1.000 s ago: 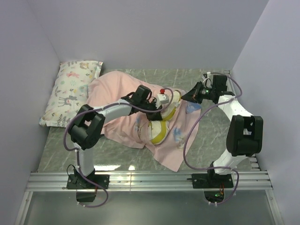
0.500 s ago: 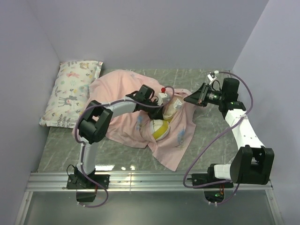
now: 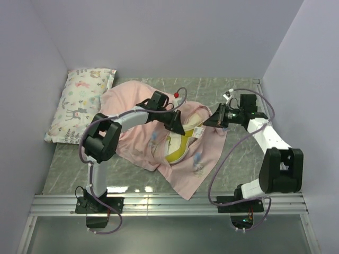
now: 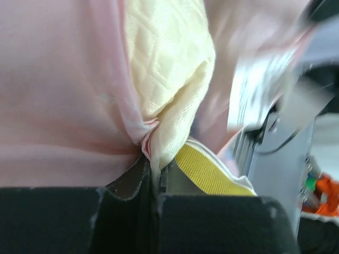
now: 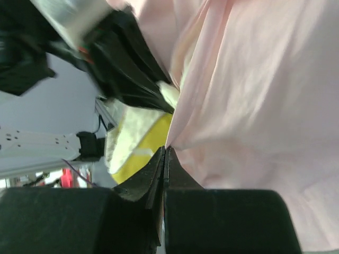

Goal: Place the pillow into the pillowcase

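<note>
The pale pink pillowcase (image 3: 132, 143) lies rumpled across the middle of the table. The cream pillow (image 3: 178, 151), with its yellow side band, shows through the pillowcase's open mouth. My left gripper (image 3: 177, 127) is at that mouth. In the left wrist view it (image 4: 153, 164) is shut on a pinch of the pillow's cream cover (image 4: 164, 58), with the pink pillowcase (image 4: 53, 95) bunched at the same spot. My right gripper (image 3: 207, 123) is at the mouth's right side. In the right wrist view it (image 5: 165, 153) is shut on the edge of the pillowcase (image 5: 254, 106), and the pillow (image 5: 137, 127) lies just beyond.
A smaller white pillow with an animal-and-flower print (image 3: 79, 103) lies along the left wall at the back. Walls close the table on the left, back and right. The metal rail (image 3: 159, 201) carrying both arm bases runs along the near edge.
The right gripper came a little nearer, holding the pillowcase edge. The left gripper stayed in about the same place. The pillowcase's near corner slid left.
</note>
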Robot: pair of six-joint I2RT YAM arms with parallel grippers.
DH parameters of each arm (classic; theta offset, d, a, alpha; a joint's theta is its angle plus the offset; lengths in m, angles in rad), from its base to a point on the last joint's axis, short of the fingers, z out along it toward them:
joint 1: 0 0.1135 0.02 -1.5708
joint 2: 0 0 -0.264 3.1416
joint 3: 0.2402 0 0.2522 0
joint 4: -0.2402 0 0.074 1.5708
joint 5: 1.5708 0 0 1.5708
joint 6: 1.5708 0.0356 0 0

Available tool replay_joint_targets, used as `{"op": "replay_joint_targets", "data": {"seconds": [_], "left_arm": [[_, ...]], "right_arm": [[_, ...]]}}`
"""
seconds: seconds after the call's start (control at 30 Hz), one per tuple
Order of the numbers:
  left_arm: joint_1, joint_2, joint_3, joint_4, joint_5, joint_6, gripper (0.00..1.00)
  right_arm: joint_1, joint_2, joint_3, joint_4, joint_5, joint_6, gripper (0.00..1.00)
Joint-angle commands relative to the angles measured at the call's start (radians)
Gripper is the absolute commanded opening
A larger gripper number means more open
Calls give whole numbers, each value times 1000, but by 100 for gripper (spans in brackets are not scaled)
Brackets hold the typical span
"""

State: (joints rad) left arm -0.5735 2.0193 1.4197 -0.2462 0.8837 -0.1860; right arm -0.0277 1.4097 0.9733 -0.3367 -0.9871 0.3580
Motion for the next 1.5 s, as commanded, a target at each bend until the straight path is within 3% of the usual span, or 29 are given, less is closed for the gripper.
{"op": "replay_joint_targets", "data": {"seconds": [0.0,0.2,0.23,0.27,0.33,0.37,0.43,0.5,0.57,0.6,0.67,0.83,0.93,1.27,1.47], "left_arm": [[-2,-18,82,83,-81,-214,1],[-74,93,96,211,-297,-340,2],[-77,107,97,219,-298,-352,8],[-77,117,104,211,-275,-354,24],[-65,101,105,173,-202,-292,35],[-52,72,66,179,-174,-265,45],[-43,-58,22,135,-146,-148,55],[-43,-190,2,46,-166,-40,59],[-43,-267,-10,-65,-213,81,76],[-45,-327,-11,-106,-221,121,93],[-49,-370,-24,-201,-255,218,99],[-113,-473,-114,-259,-385,347,99],[-222,-485,-159,-208,-527,367,99],[-462,-315,-173,53,-931,434,99],[-520,-240,-220,162,-1055,507,99]], "right_arm": [[69,47,77,-59,-12,-68,0],[112,52,103,-56,-64,-33,0],[100,60,131,-64,-52,-46,0],[92,67,146,-70,-7,-57,0],[66,109,206,-96,36,-89,0],[58,127,228,-110,77,-100,0],[46,194,287,-137,102,-120,0],[37,251,323,-142,117,-119,0],[38,281,352,-130,125,-100,0],[37,293,358,-102,110,-90,0],[38,325,381,-81,107,-47,0],[48,364,432,-47,105,-1,0],[55,373,436,-41,108,13,0],[63,370,400,-82,120,4,0],[68,373,389,-74,104,38,0]]}}
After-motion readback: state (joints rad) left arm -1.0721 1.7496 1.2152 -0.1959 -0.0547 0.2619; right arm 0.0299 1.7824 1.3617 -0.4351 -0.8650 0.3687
